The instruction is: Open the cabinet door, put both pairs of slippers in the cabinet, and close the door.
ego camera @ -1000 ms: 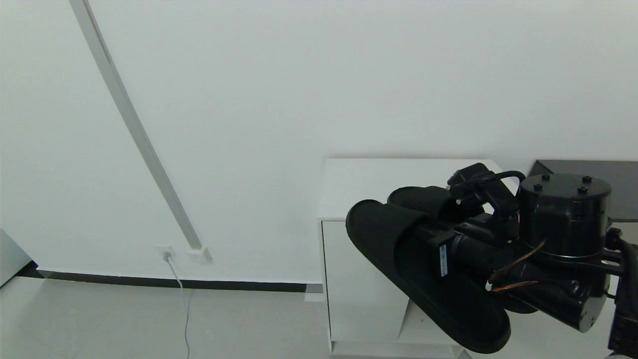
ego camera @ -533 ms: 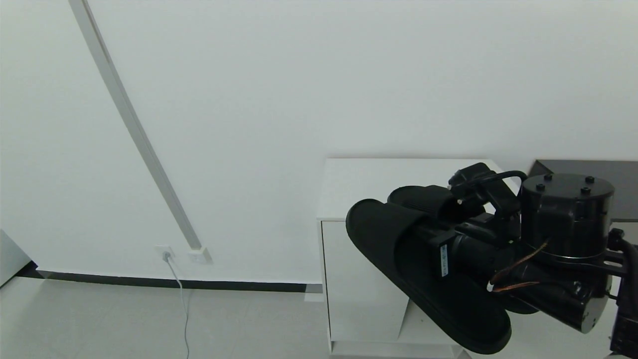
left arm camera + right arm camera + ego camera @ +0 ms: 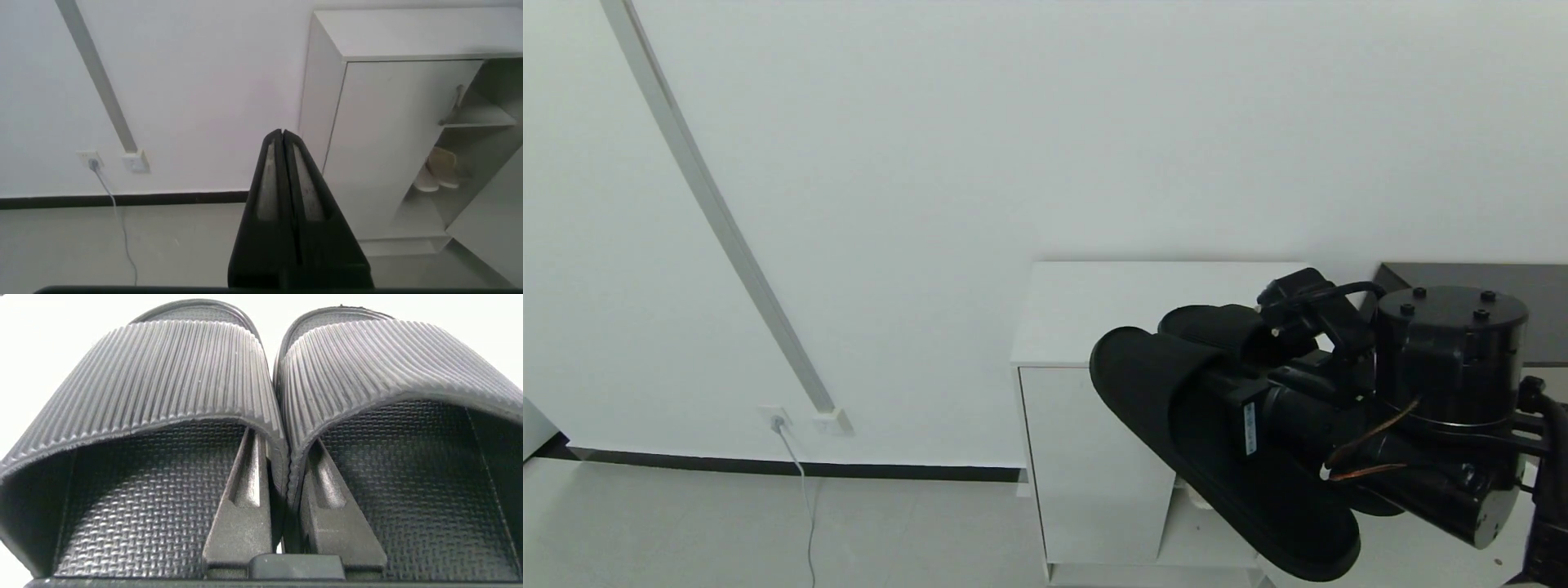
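Glossy black cylindrical joint housing [image 3: 1450,359], four screws [image 3: 1419,291] on top; copper-coloured cables [image 3: 1372,429]; white label strip [image 3: 1249,428]; matte black fingers [image 3: 237,514] on the right gripper [image 3: 283,445].

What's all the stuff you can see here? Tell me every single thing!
black slippers: two, black, held up side by side in front of the cabinet
cabinet: one, white, against the wall, right side open
pale slippers: looks like one pair, cream, inside the cabinet's open side
wall: one, white, behind everything
wall socket: one, white, low on the wall, left of the cabinet
cable: one, white, hanging down from the socket
wall strip: one, grey, slanting down towards the socket
dark surface: one, dark grey, right of the cabinet
left gripper: one, black, fingers shut, holding nothing
right gripper: one, black, fingers pinching both black slippers together
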